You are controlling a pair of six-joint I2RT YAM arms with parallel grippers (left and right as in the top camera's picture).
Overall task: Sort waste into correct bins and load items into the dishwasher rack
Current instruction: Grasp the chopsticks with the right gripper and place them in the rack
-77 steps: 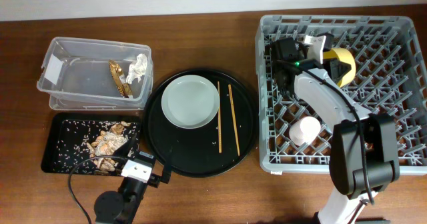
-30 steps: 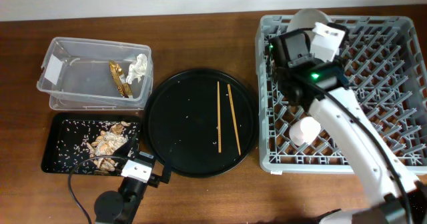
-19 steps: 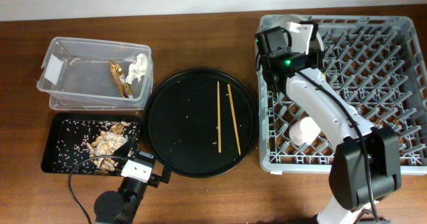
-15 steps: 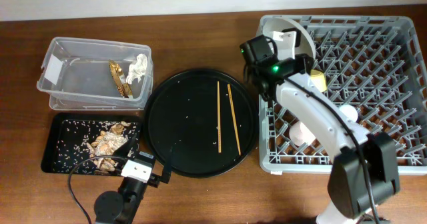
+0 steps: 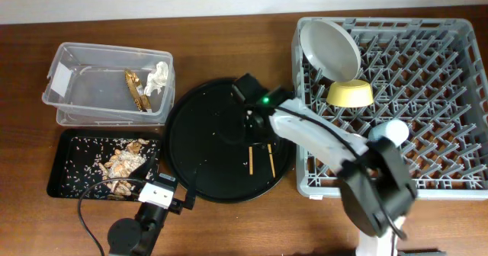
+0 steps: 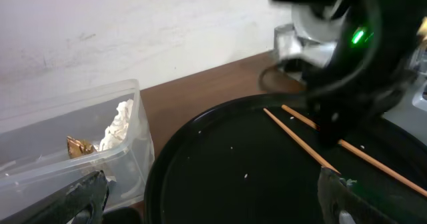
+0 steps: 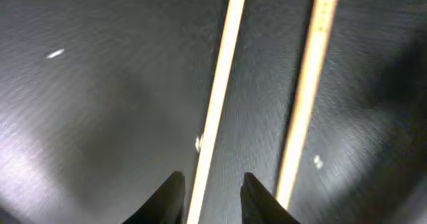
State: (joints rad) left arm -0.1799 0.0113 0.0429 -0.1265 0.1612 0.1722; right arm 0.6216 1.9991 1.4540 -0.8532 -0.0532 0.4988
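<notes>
Two thin wooden chopsticks (image 5: 251, 163) lay side by side, not touching, on the big round black tray (image 5: 206, 157) at the middle of the overhead frame. The right pincer (image 7: 212, 194) hung low over them, its dark fingers parted with the left-hand stick running between their tips, gripping nothing. At the bottom of the overhead frame the left pincer (image 6: 212, 184) stood wide apart and empty at the tray's near rim. In the large square grey plastic rack (image 5: 427, 58) at the right of the brown tabletop (image 5: 229, 50), a pale grey-green round plate (image 5: 329, 49) leaned in the upper left corner, with a yellow bowl (image 5: 350, 94) just below it.
</notes>
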